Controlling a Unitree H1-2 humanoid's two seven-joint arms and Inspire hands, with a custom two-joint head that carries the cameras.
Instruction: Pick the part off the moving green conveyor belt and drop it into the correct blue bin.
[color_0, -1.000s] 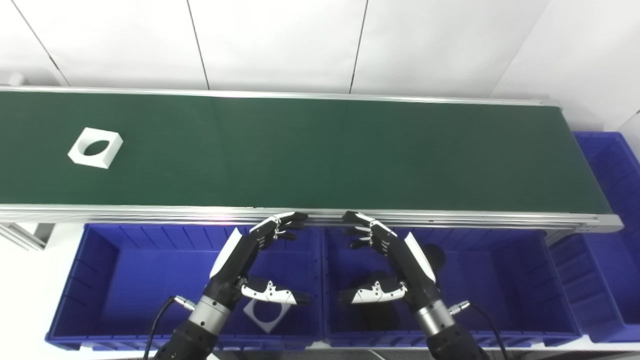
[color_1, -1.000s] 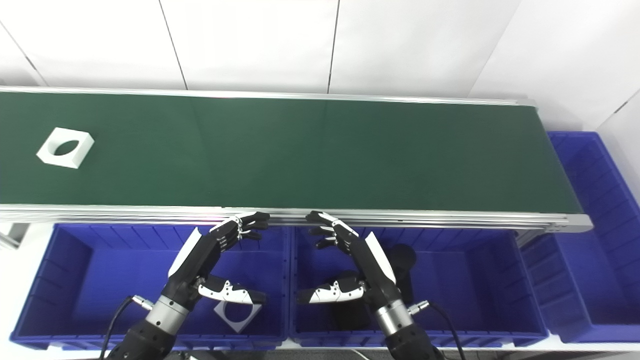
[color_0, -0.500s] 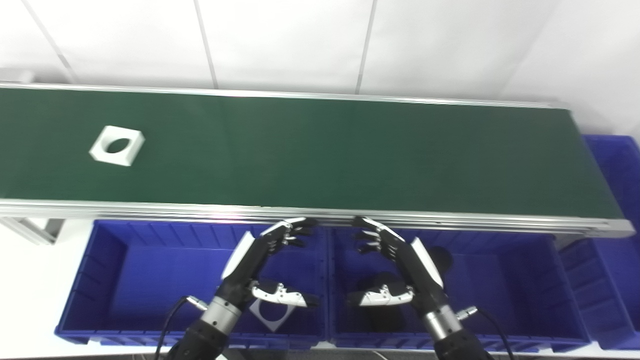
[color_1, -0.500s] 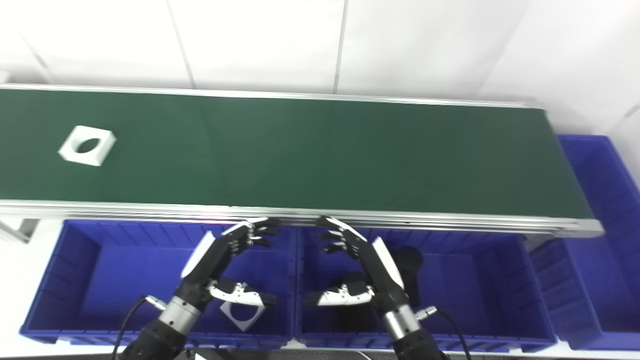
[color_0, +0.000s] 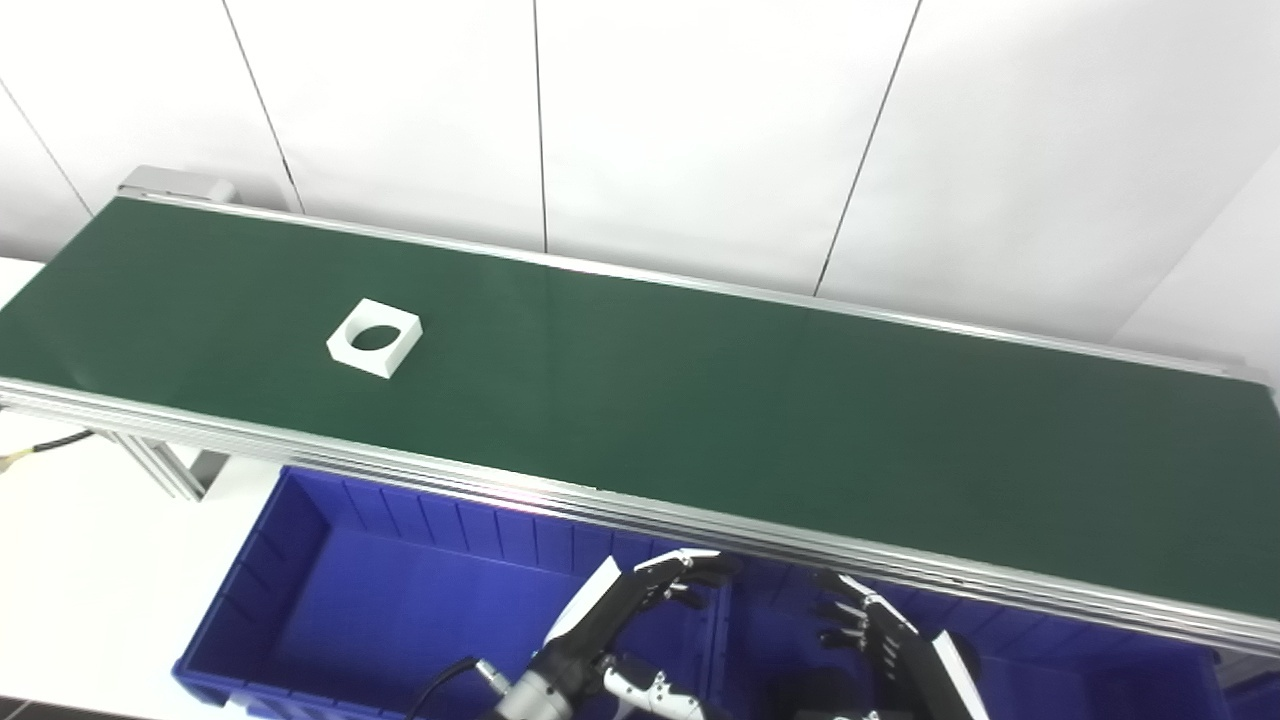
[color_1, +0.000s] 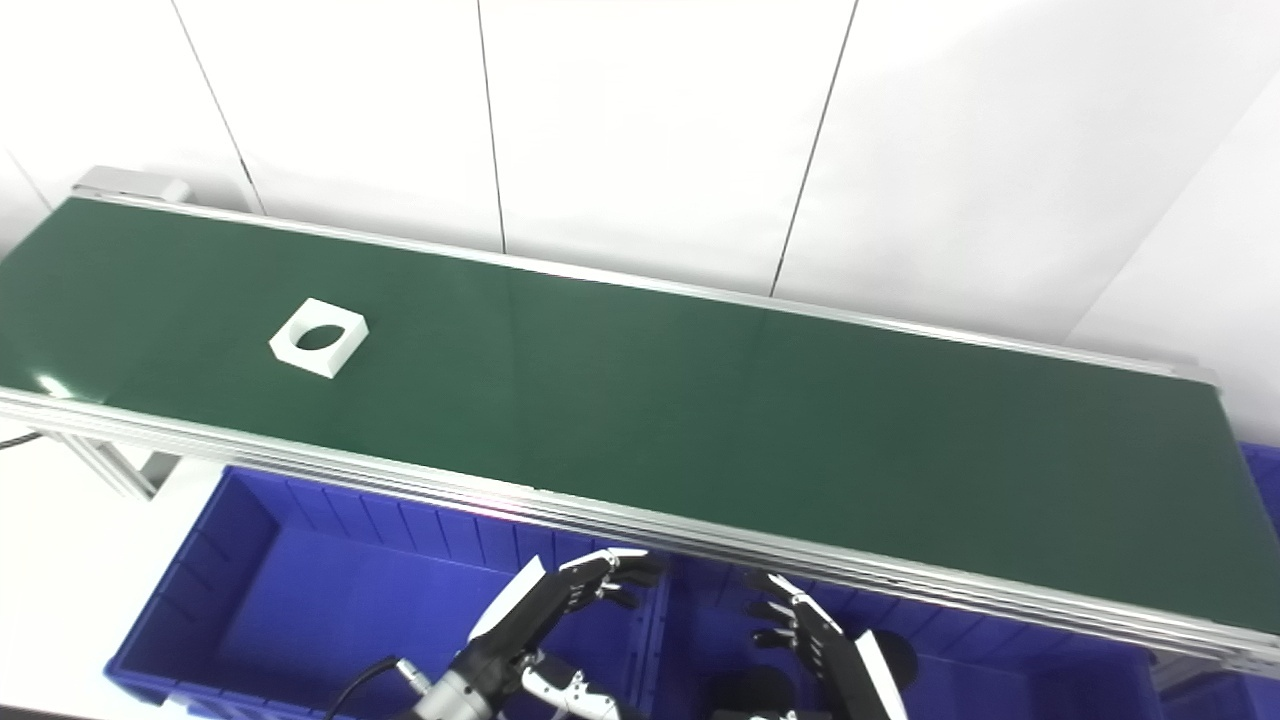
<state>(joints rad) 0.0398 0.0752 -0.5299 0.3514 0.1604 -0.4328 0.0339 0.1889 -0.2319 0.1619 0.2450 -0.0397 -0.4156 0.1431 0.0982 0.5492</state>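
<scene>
Meanwhile, both hands wait low while the part rides far off.
Nearest, the robot's black-and-white left hand (color_0: 625, 610) and right hand (color_0: 890, 645) hover with fingers spread and empty above the blue plastic bins (color_0: 300, 570); farther, the white square block with a round hole (color_0: 374, 338) lies well left on the green conveyor belt (color_0: 700, 400). A mistimed reach would likely miss it or nudge it askew.

White square part (color_0: 374, 339) with a round hole through it, lying flat on the green conveyor belt (color_0: 700, 400), turned slightly askew. Far off to the upper left of the left hand (color_0: 625, 625). Beneath that hand, a blue bin (color_0: 300, 560), open-topped.
</scene>
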